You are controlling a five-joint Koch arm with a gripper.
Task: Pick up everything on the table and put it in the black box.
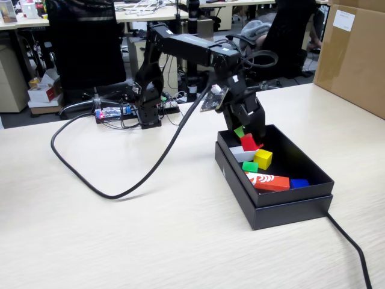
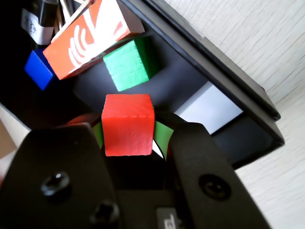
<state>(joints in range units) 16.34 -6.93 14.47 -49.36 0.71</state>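
My gripper (image 1: 247, 139) hangs inside the far-left part of the black box (image 1: 292, 202) and is shut on the red cube (image 1: 249, 143). In the wrist view the red cube (image 2: 127, 125) sits between the green-padded jaws of the gripper (image 2: 127, 132), held above the box floor. The green cube (image 1: 250, 167) and the yellow cube (image 1: 263, 158) lie in the box. The green cube also shows in the wrist view (image 2: 127, 64), just beyond the red one. The yellow cube is out of the wrist view. The box rim (image 2: 217, 69) borders the pale table (image 2: 267, 38).
A white block (image 1: 240, 154), an orange-red block with a white mark (image 1: 269, 181) and a small blue block (image 1: 299, 183) also lie in the box. A black cable (image 1: 108, 192) loops over the table (image 1: 120, 241). A brown carton (image 1: 355, 54) stands at the right.
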